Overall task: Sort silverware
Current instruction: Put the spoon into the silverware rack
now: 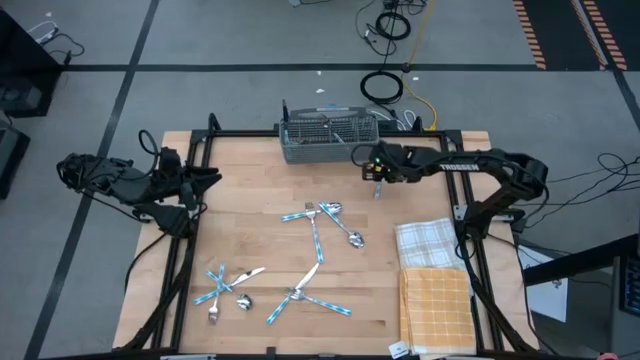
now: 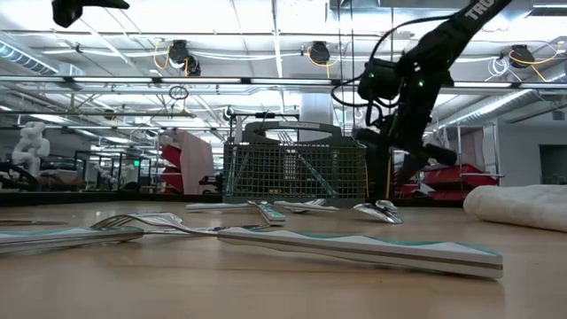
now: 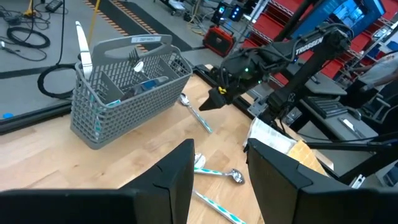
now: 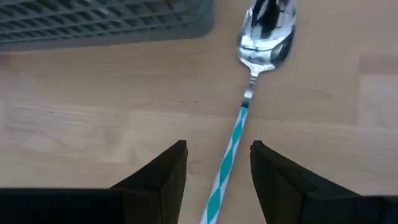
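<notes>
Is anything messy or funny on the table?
Yes. The silverware lies scattered and crisscrossed over the table instead of sorted. One spoon lies alone beside the basket, under the right gripper, its handle between the open fingers. A few pieces already stand in the basket.

White lettering reading "TROSSEN" is showing along the forearm of the right arm (image 1: 462,167) in the high view, and the same word is appearing on that arm (image 3: 314,43) in the left wrist view. In the low view only the letters "TRO" are standing visible at the picture's upper edge, on the same arm (image 2: 477,9). No other text is reading clearly on the table or beyond it.
</notes>
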Action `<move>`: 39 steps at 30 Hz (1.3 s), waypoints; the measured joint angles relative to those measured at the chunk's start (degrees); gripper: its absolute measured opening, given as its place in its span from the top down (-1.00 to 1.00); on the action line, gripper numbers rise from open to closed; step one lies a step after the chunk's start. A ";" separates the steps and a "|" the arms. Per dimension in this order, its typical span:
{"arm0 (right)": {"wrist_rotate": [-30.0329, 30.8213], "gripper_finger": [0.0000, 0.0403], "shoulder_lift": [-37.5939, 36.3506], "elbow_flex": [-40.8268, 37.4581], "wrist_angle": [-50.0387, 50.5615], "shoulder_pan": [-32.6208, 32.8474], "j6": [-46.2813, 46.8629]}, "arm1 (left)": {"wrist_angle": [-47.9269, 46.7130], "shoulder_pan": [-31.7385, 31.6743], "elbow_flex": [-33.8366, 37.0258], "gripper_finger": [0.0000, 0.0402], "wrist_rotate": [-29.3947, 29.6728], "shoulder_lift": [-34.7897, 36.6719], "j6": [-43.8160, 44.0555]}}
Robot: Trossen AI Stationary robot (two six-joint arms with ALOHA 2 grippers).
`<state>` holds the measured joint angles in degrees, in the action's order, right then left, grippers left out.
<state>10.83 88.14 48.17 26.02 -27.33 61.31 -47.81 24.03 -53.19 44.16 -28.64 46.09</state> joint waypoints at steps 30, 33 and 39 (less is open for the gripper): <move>3.59 0.59 10.71 -1.21 -4.86 2.39 5.39 | -2.50 0.00 0.00 0.24 0.02 0.00 -0.39; 3.67 0.92 10.43 -1.29 -3.80 2.37 4.02 | -2.59 -0.01 0.00 0.24 0.04 0.01 -0.42; 3.73 0.98 8.40 -1.36 -1.55 4.52 7.39 | -2.80 -0.01 0.00 0.24 0.04 0.00 -0.46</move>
<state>14.55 96.54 46.81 24.47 -22.82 68.70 -50.61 24.02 -53.19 44.21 -28.64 45.63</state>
